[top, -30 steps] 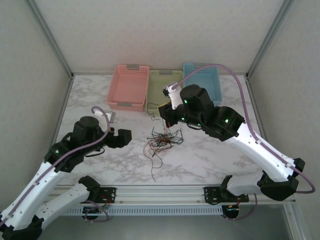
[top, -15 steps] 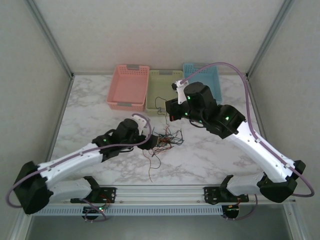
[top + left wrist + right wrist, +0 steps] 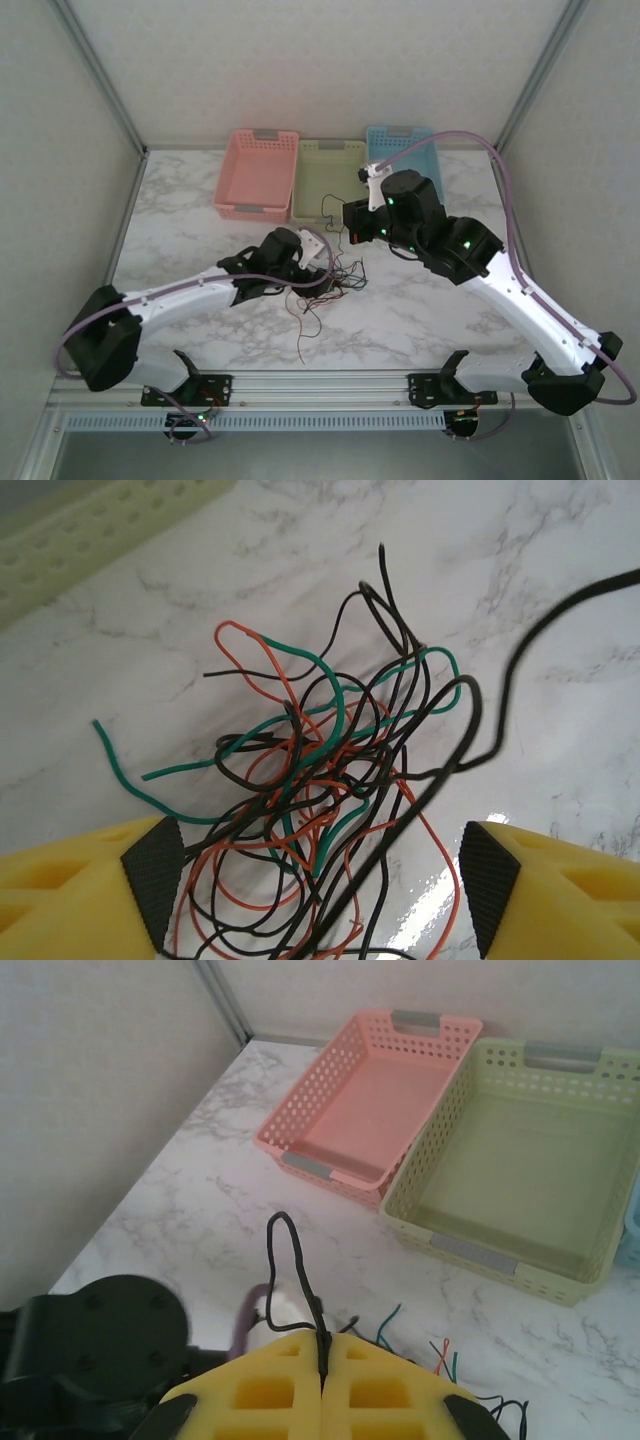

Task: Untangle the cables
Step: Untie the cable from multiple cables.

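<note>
Swinging in from the left edge of the tabletop [image 3: 420,310] just now, the left gripper [image 3: 318,880] hangs fingers spread over the cables [image 3: 320,770] tangled mid-tabletop, while the right gripper [image 3: 322,1360] pinches one black cable [image 3: 305,1285] toward the back edge, so separating looks ready.

A loose knot of thin cables [image 3: 320,770], black, red-orange and teal-green, lies on the white marbled counter [image 3: 560,730]. Its lower part sits between two yellow plastic fingers [image 3: 70,890] with black ribbed pads [image 3: 155,875], which stand wide apart at the bottom corners. Some strands pass just beside the left-hand pad; whether they touch it cannot be told. One teal-green end [image 3: 100,735] sticks out to the left of the knot. One black cable [image 3: 560,610] curves away to the right edge. The wall of a pale green perforated plastic basket [image 3: 90,530] crosses the top left corner, apart from the knot.
</note>
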Robot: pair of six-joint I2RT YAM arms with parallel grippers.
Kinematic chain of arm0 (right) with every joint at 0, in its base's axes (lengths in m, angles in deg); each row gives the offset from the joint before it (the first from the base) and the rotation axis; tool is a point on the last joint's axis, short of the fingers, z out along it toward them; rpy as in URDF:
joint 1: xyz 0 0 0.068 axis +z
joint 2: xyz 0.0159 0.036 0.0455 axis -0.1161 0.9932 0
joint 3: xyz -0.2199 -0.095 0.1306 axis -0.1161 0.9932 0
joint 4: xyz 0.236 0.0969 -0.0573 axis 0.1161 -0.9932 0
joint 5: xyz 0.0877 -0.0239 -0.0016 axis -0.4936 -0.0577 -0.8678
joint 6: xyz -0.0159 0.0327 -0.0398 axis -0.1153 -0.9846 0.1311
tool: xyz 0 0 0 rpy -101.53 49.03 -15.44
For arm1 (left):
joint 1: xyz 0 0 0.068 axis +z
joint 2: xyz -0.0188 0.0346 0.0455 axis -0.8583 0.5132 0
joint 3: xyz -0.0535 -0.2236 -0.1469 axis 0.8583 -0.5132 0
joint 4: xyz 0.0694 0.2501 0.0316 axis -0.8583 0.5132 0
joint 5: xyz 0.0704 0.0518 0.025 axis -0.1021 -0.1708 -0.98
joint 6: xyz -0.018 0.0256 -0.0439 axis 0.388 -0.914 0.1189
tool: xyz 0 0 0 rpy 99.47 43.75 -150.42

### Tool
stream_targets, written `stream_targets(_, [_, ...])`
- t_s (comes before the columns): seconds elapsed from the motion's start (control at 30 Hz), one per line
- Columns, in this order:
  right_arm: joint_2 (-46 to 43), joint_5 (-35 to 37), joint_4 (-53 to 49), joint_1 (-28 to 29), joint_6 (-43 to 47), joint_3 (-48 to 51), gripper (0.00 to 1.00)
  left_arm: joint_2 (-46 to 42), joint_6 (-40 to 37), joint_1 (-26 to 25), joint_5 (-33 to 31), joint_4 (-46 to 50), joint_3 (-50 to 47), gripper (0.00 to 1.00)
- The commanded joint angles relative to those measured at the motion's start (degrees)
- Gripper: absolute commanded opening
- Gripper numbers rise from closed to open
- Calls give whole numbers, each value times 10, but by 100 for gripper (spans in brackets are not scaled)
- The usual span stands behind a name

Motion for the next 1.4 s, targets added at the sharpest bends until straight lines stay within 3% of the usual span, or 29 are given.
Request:
stream_targets(0.0, [-13, 23, 0, -3, 0, 5, 0, 6, -23, 4, 24, 35, 17, 74])
stream_targets(0.07, [-13, 22, -2, -3, 1, 7, 0, 13, -22, 4, 26, 33, 16, 71])
stream_targets(0.2, [-13, 26, -3, -3, 1, 9, 0, 29, -18, 4, 19, 36, 13, 53])
stream_targets(0.33, [-16, 35, -2, -4, 7, 11, 0, 9, -15, 4, 3, 31, 0, 27])
stream_targets(0.4, [-15, 42, -3, -4, 11, 9, 0, -2, -12, 5, -11, 32, -5, 18])
stream_targets(0.47, [-14, 47, -4, -5, 16, 5, 0, -9, -6, 5, -33, 45, -3, 2])
stream_targets(0.5, [-13, 48, -5, -8, 19, 3, 0, -13, -2, 5, -45, 56, 2, 0])
stream_targets(0.63, [-16, 55, -6, -34, 27, -14, 0, -37, 14, 6, -75, 91, 12, 0])
stream_targets(0.77, [-37, 66, -7, -99, 38, -43, 0, -39, 50, 16, -147, 151, 30, 0])
stream_targets(0.93, [-74, 129, -5, -164, 79, -74, 0, -74, 127, 66, -210, 205, 31, 0])
stream_targets(1.13, [-98, 236, -16, -206, 131, -95, 0, -157, 162, 102, -298, 294, 57, 0])
stream_targets(1.37, [-104, 262, -15, -239, 149, -90, 0, -225, 176, 134, -321, 345, 67, 0])
